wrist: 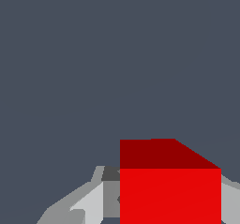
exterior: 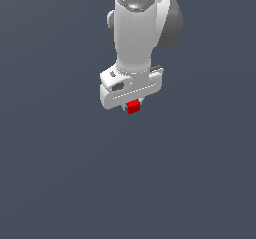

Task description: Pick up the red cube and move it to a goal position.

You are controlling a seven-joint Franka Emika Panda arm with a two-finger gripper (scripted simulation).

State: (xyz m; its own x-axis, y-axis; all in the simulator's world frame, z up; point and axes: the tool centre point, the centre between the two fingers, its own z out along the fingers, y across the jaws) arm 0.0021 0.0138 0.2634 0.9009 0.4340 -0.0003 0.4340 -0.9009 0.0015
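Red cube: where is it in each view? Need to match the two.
Exterior view: red cube sits just under the white gripper, slightly above the picture's centre.
Wrist view: cube fills the lower right of the picture, between the grey fingers.
Shared landmark: the gripper, which flanks the cube in both.
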